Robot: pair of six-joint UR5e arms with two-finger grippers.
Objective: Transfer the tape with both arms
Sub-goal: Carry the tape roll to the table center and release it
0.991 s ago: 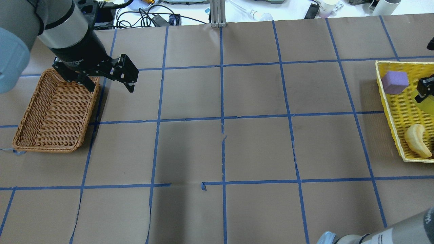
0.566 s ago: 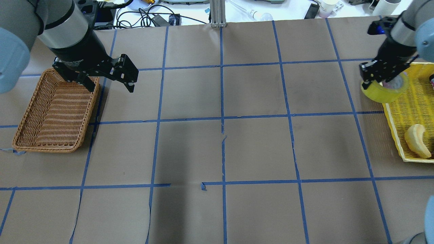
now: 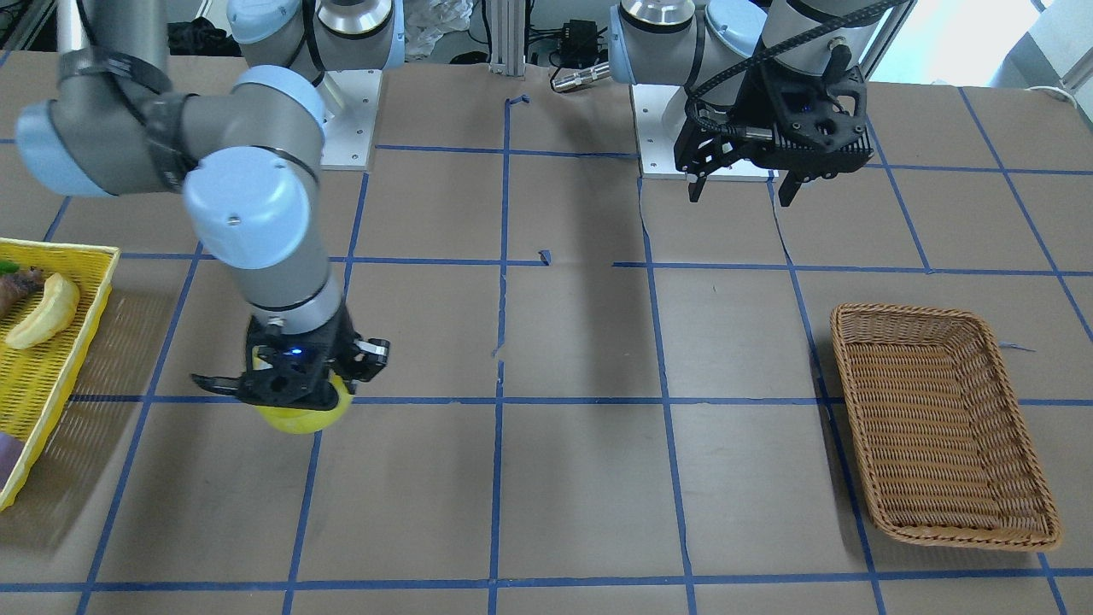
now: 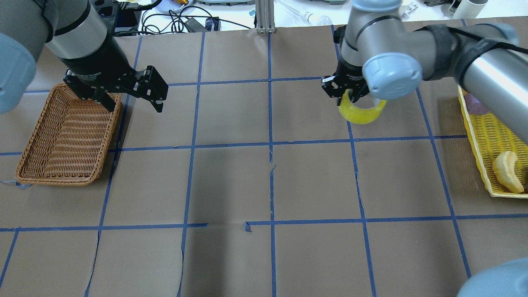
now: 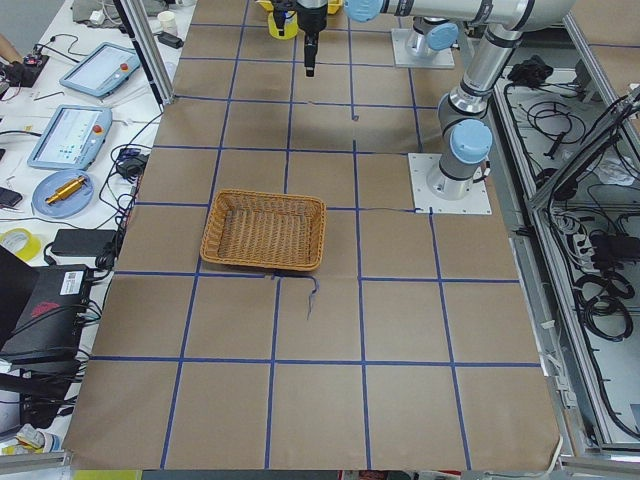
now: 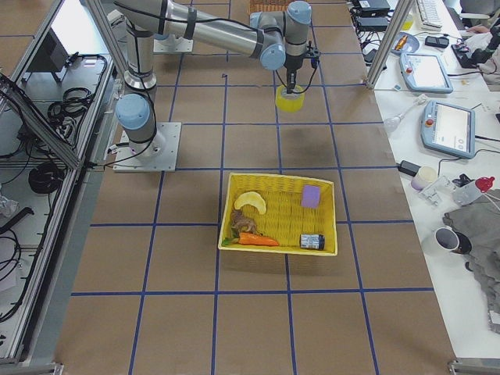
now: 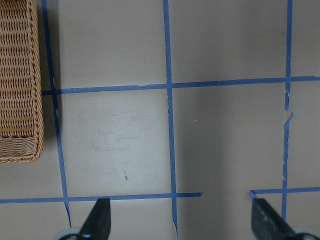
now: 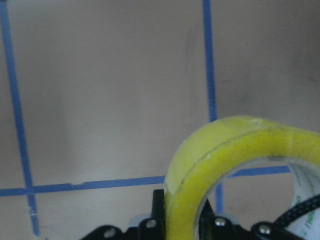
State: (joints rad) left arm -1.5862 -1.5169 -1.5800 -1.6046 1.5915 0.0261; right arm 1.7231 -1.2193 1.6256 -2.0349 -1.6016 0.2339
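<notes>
The yellow tape roll (image 4: 361,114) hangs from my right gripper (image 4: 350,95), which is shut on its rim and holds it above the brown table right of centre. It also shows in the front view (image 3: 304,418), the right side view (image 6: 291,101) and the right wrist view (image 8: 225,155), white core visible. The right gripper shows in the front view (image 3: 295,389). My left gripper (image 4: 135,108) is open and empty, hovering by the far right corner of the wicker basket (image 4: 53,181). It also shows in the front view (image 3: 739,198) and the left wrist view (image 7: 182,222).
The wicker basket (image 3: 905,309) is empty at the left end. A yellow basket (image 4: 491,136) at the right end holds a banana (image 4: 508,171) and other items (image 6: 310,195). Blue tape lines grid the table. Cables and devices lie beyond the far edge.
My right arm has carried the tape out of the yellow basket and leftward to just right of the table's centre line. The left arm has not moved.
</notes>
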